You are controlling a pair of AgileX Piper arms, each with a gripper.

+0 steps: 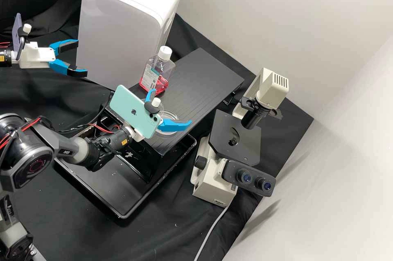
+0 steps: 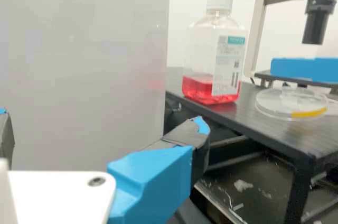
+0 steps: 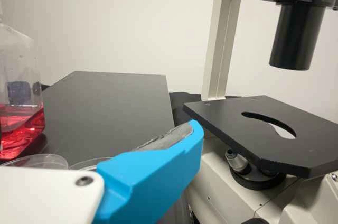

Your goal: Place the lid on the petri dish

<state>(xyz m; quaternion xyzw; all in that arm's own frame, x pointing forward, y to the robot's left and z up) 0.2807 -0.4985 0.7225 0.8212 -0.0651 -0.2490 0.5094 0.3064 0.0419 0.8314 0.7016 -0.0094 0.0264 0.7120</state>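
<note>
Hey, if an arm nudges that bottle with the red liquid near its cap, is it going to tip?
Probably tippy: the bottle stands tall and narrow on the raised platform. Only the red liquid at its bottom adds weight, so likely light, weight low. Its clear walls look smooth, maybe slippery.

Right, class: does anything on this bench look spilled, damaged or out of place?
Only white flecks scattered over the black tray beneath the raised platform, like stray debris. The flask of red liquid stands upright, capped, with no spill visible.
</note>
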